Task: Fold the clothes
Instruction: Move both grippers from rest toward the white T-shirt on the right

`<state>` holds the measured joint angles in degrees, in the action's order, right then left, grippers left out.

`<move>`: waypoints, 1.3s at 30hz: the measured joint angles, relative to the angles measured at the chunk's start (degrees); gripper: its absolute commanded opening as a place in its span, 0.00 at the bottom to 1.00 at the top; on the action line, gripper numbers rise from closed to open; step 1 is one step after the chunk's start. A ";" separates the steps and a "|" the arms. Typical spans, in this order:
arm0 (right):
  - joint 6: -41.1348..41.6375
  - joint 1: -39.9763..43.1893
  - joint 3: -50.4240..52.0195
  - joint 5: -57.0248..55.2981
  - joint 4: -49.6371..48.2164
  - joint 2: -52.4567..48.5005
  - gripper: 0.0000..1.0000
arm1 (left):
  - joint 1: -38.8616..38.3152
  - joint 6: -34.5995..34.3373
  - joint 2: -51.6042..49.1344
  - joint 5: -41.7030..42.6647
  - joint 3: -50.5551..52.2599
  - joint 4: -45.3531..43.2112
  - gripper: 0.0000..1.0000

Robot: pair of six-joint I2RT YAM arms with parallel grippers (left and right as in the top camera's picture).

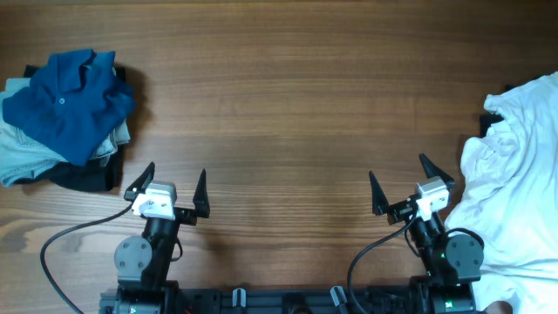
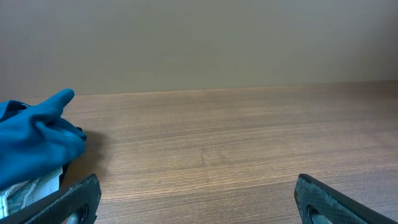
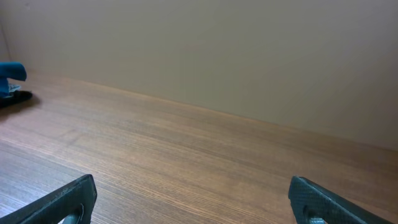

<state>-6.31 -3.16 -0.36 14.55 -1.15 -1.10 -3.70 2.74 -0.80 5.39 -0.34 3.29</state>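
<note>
Shirt (image 1: 514,174) crumpled in heap just right of right claw (image 1: 399,170), partly past frame edge. Right claw wide, empty. Left claw (image 1: 177,167) same, well left of right claw. Risk: pinch catches several bunched layers, so shirt spreads twisted or slides off table (image 1: 288,105).

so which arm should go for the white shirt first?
Right, probably. The white shirt lies bunched right beside the open right gripper. The left gripper, also open, sits across from it, near the blue polo pile.
</note>
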 measured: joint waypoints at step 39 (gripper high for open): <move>-1.97 0.00 0.00 -0.02 0.00 0.00 1.00 | 0.00 -0.02 0.00 0.00 0.00 0.00 1.00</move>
<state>-8.27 -3.16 -0.36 14.52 -1.15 -1.10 -3.70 2.72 -0.80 5.39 -0.34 3.29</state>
